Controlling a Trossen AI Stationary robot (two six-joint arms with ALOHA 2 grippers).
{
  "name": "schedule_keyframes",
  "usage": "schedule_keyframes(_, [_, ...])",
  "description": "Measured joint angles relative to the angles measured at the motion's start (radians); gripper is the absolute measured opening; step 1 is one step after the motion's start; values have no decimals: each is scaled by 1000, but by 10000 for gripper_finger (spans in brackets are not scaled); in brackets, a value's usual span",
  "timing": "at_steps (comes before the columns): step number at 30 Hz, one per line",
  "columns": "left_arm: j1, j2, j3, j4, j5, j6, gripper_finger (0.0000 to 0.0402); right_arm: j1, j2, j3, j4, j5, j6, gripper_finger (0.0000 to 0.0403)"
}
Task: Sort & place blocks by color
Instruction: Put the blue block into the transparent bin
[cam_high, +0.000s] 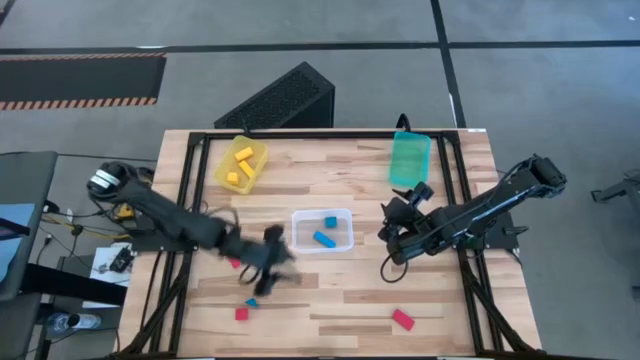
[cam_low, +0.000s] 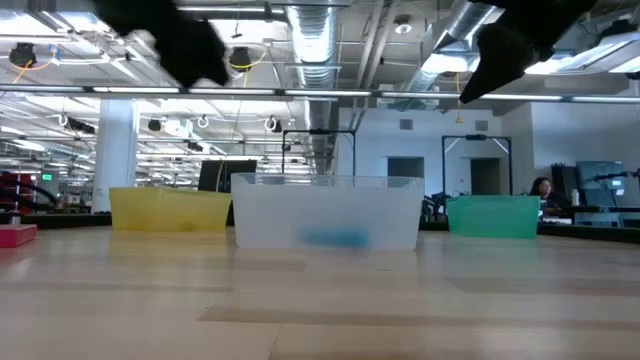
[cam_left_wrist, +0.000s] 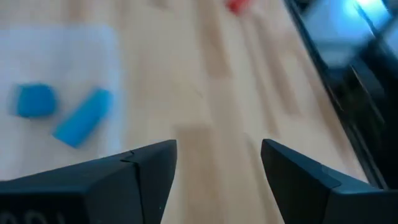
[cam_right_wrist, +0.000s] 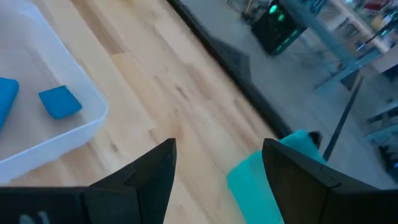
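Observation:
The clear bin (cam_high: 322, 230) in the middle of the table holds two blue blocks (cam_left_wrist: 84, 117) (cam_right_wrist: 60, 101). Yellow blocks lie in the yellow bin (cam_high: 240, 165) at the far left. The teal bin (cam_high: 410, 158) stands at the far right. Loose on the table are red blocks (cam_high: 402, 319) (cam_high: 241, 313), a small blue block (cam_high: 251, 301) and a red piece (cam_high: 235, 263) beside the left arm. My left gripper (cam_left_wrist: 217, 155) hovers open just left and near of the clear bin (cam_high: 283, 260). My right gripper (cam_right_wrist: 217, 155) hovers open to the right of that bin (cam_high: 392, 228).
The low view shows the three bins in a row, yellow (cam_low: 170, 210), clear (cam_low: 328, 210) and teal (cam_low: 493, 215), with a red block (cam_low: 15, 235) at the left edge. A dark frame runs along the table's sides. Bare wood lies between the clear bin and the near edge.

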Motion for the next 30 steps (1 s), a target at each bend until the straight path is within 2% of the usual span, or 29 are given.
schedule_keyframes(6, [-289, 93, -18, -41, -73, -80, 221, 53, 52, -1, 18, -8, 73, 259])
schedule_keyframes(10, [-392, 146, -16, -44, -217, -177, 222, 107, 105, -1, 46, -39, 126, 259])
schedule_keyframes(14, [-407, 159, -16, -116, -241, -340, 222, 141, 151, -2, 65, -77, 168, 259])
schedule_keyframes(19, [-406, 160, -16, -265, -174, -564, 222, 151, 177, -2, 66, -115, 199, 259])
schedule_keyframes(26, [-406, 161, -17, -250, -154, -556, 222, 164, 175, -2, 82, -135, 200, 259])
schedule_keyframes(30, [-406, 208, -17, -260, -123, -570, 222, 163, 175, -2, 82, -135, 199, 259])
